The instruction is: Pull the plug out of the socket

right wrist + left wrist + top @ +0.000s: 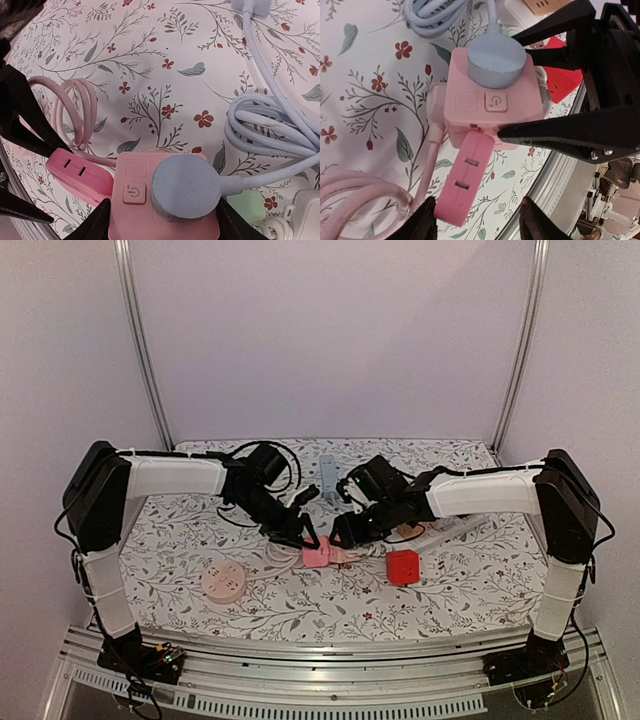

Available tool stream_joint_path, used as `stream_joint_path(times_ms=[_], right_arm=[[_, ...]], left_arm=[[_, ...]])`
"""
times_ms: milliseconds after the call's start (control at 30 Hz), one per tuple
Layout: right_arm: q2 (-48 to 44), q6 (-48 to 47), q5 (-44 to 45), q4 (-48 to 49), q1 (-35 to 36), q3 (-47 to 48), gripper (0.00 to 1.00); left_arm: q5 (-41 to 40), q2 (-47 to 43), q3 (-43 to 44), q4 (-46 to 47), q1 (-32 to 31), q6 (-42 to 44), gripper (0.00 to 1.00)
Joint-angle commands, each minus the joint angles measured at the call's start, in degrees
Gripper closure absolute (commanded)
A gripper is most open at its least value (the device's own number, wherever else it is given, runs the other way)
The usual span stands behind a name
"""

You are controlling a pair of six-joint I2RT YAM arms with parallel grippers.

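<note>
A pale pink socket cube [137, 212] lies on the flowered table [180, 540], seen from above as the socket cube [318, 556]. A round grey-blue plug [186, 186] with a pale blue cable sits plugged into its top, also in the left wrist view as the plug [496, 59]. My right gripper [162, 225] is shut on the cube, one finger against each side. A darker pink flat piece with two slots [465, 180] sticks out of the cube's side. My left gripper [481, 220] stands open around its end: the left finger touches it, the right finger is apart.
A coiled pale blue cable [270, 125] and a coiled pink cable [75, 110] lie beside the cube. A red cube [403, 566], a round pink strip [222, 581], a white power strip [450, 525] and a grey piece [327, 475] lie around. The metal front rail [330, 650] is close.
</note>
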Motion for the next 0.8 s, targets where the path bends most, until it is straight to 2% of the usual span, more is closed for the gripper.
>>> stream_joint_path(times_ms=[0,767], right_arm=[[-1.5,2.2,0.0,3.5,0.1,-0.1,0.6],[-1.0,3.5,-1.8,5.3,1.3,1.0,0.6]], left_arm=[[1.8,-1.9,-0.6,1.7,-1.1,1.1,0.46],[0.9,3.8,-0.1,1.8,-1.3,-2.1,0.56]])
